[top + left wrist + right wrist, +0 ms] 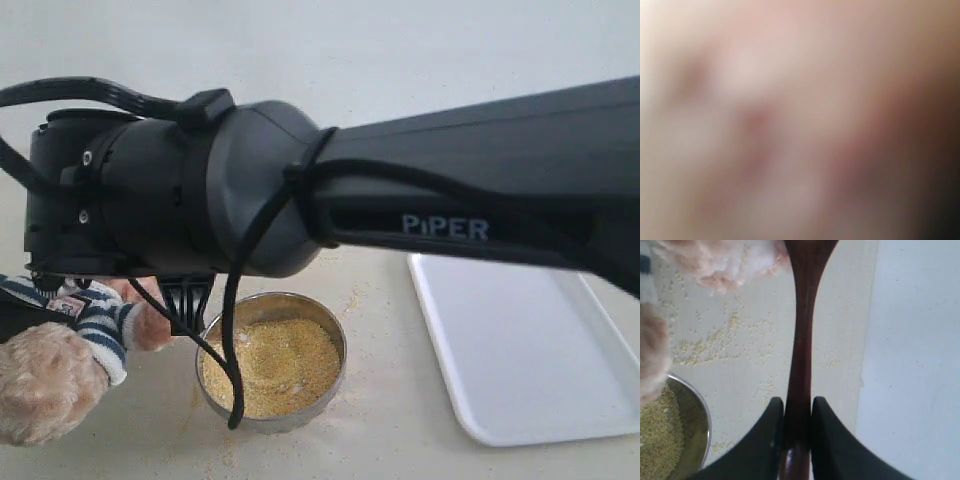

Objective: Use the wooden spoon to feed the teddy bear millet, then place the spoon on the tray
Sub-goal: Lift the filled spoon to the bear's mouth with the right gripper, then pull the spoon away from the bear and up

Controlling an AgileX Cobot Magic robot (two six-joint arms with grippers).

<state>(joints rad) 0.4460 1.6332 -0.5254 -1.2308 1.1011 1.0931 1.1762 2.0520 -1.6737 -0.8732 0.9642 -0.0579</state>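
Observation:
My right gripper (pixel 797 407) is shut on the slim handle of the dark reddish wooden spoon (pixel 801 340). The spoon's bowl runs out of the right wrist view beside the teddy bear's fluffy fur (pixel 725 265). In the exterior view the teddy bear (pixel 45 385) sits at the lower left in its striped shirt, and my right arm (pixel 200 190) reaches over it and hides the spoon. Millet (pixel 275 365) fills the round metal bowl (pixel 335 335). The white tray (pixel 530 350) lies to the right. The left wrist view is a pinkish-brown blur with no gripper discernible.
Loose millet grains (pixel 715 340) are scattered on the pale table between the bowl (pixel 695 415) and the tray (pixel 915 365). A black cable (pixel 235 400) from my right arm hangs down over the bowl.

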